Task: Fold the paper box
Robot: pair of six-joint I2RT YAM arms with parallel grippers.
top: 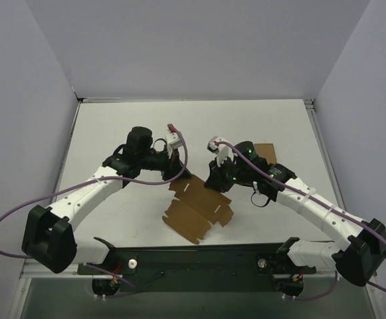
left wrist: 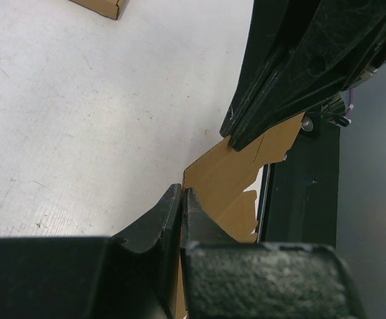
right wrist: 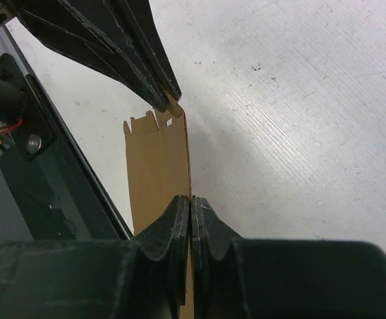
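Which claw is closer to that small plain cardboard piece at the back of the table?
Right. The right gripper pinches the paper box on the side toward the plain cardboard piece; the left gripper pinches the same side, farther off.

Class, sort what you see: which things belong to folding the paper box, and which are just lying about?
In the job: paper box; left hand and right hand, both pinching it.
Lying about: plain cardboard piece, untouched.
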